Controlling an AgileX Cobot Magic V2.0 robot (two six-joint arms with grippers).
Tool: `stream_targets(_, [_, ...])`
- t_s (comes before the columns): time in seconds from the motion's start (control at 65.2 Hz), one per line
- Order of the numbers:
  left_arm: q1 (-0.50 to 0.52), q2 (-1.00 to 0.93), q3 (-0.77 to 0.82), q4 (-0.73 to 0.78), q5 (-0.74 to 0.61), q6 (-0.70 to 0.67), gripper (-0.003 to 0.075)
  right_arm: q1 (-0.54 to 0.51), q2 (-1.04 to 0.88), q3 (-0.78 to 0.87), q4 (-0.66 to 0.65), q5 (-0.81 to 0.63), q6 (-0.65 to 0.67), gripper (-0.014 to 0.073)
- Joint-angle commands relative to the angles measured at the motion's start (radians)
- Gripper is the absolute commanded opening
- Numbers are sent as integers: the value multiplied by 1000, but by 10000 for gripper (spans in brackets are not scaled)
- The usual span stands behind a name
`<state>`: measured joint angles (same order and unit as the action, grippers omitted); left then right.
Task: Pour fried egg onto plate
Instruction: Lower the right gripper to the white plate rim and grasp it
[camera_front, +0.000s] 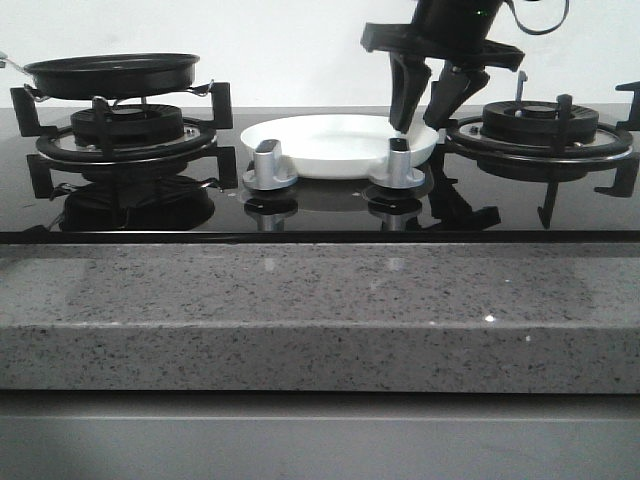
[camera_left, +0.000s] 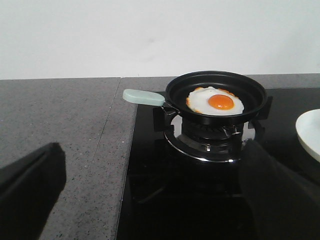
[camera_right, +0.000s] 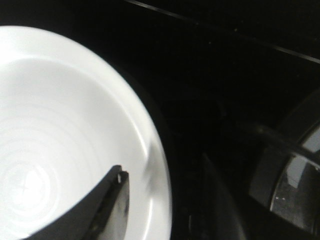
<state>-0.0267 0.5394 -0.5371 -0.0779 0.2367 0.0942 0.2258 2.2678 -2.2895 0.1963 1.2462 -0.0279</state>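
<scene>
The fried egg, white with an orange yolk, lies flat in a black frying pan on the left burner; the front view shows only the pan. The white plate rests on the hob between the burners. My right gripper is open and straddles the plate's right rim, one finger over the plate and one outside it. My left gripper is open and holds nothing. It hangs well short of the pan, over the edge between counter and hob.
The pan's pale green handle points away from the plate towards the grey granite counter. Two silver knobs stand in front of the plate. The right burner grate is bare. A thick granite ledge runs along the front.
</scene>
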Motion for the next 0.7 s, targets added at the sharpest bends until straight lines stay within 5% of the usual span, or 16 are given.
stream_targets(0.0, [-5,9,-29,0,-83,-9,692,-4,-47,-30,30,87,-10,358])
stream_targets(0.153, [-5,9,-29,0,-83,-9,692,-4,-39,-30,39,87,-10,309])
stream_targets(0.444, [-5,9,-29,0,-83,-9,692,-4,-43,-30,38,87,-10,-64])
stream_targets(0.69, [-5,9,-29,0,-83,-9,692,-22,-85,-30,39,89,-10,-60])
